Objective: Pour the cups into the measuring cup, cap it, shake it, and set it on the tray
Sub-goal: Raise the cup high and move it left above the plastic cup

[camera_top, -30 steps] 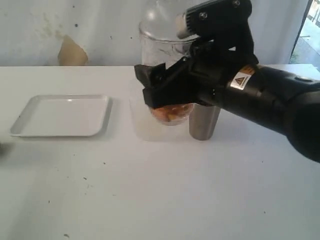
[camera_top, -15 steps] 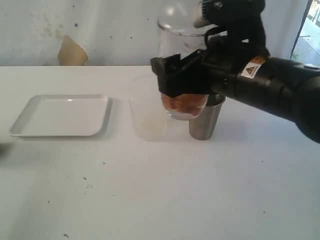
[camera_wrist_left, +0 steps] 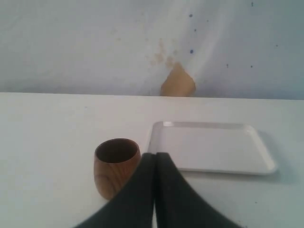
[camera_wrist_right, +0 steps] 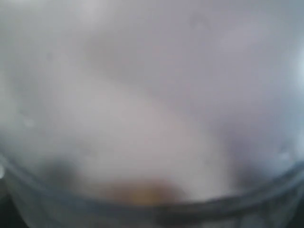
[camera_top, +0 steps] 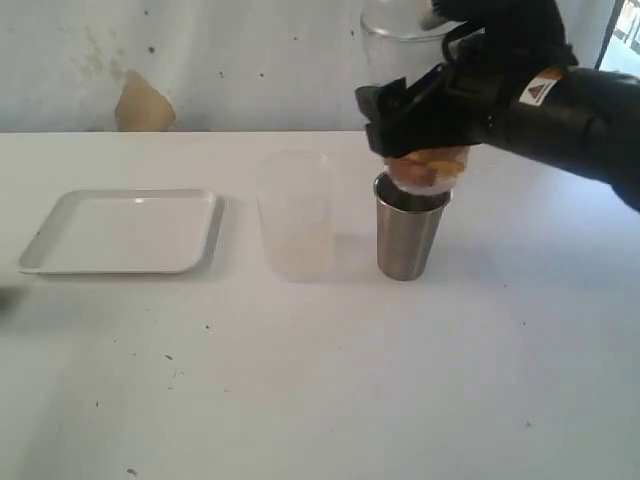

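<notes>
My right gripper [camera_top: 408, 122] is shut on the clear measuring cup [camera_top: 395, 35], holding it upright in the air with orange pieces in its bottom [camera_top: 432, 168]. The cup's base hangs just above the mouth of the steel tumbler [camera_top: 408, 240], which stands on the table. The right wrist view is filled by the blurred measuring cup [camera_wrist_right: 152, 118]. The wooden cup [camera_wrist_left: 116, 164] stands upright beside the white tray [camera_wrist_left: 211, 147], just ahead of my left gripper [camera_wrist_left: 155, 156], which is shut on nothing. In the exterior view the tray [camera_top: 125, 232] lies at the left.
A frosted plastic cup [camera_top: 295, 215] stands on the white table [camera_top: 350, 380] left of the steel tumbler, between it and the tray. A wall with a tan patch [camera_top: 143, 105] runs behind the table.
My right gripper has carried the measuring cup to the right and upward, from in front of the frosted cup to over the steel tumbler.
</notes>
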You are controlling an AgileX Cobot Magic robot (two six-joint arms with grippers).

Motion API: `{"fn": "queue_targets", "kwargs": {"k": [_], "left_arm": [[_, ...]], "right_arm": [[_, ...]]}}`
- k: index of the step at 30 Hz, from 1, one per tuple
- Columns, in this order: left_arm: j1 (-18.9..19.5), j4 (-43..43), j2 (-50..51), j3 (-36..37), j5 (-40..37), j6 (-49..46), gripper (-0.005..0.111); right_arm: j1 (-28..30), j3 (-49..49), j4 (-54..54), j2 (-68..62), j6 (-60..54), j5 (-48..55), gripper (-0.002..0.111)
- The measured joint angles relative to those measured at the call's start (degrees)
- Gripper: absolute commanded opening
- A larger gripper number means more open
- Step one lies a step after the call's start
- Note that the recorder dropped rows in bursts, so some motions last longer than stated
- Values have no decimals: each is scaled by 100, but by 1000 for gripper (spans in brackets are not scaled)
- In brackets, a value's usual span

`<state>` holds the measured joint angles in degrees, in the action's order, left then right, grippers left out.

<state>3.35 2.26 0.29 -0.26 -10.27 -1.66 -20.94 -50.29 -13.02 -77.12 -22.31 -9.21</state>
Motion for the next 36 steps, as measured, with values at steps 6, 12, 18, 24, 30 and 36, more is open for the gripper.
{"fn": "queue_targets", "kwargs": {"k": [6,12,18,24,30,36], "left_arm": [[0,0,0,0,0,0,1],[0,0,0,0,0,0,1],[0,0,0,0,0,0,1],[0,0,0,0,0,0,1],[0,0,0,0,0,0,1],[0,0,0,0,0,0,1]], "right_arm": [[516,-234,-14,-563,-871,-91,0],[578,-249,-14,-1180,-1454,-468,0],[591,-487,-14,-1481,-1960,-522,0],[591,-919,-14,-1516,-2121,-329,0],[591,-1415,-14,-1607,-2476,133,0],[591,-1931,-14,-2027,-2806,497,0]]}}
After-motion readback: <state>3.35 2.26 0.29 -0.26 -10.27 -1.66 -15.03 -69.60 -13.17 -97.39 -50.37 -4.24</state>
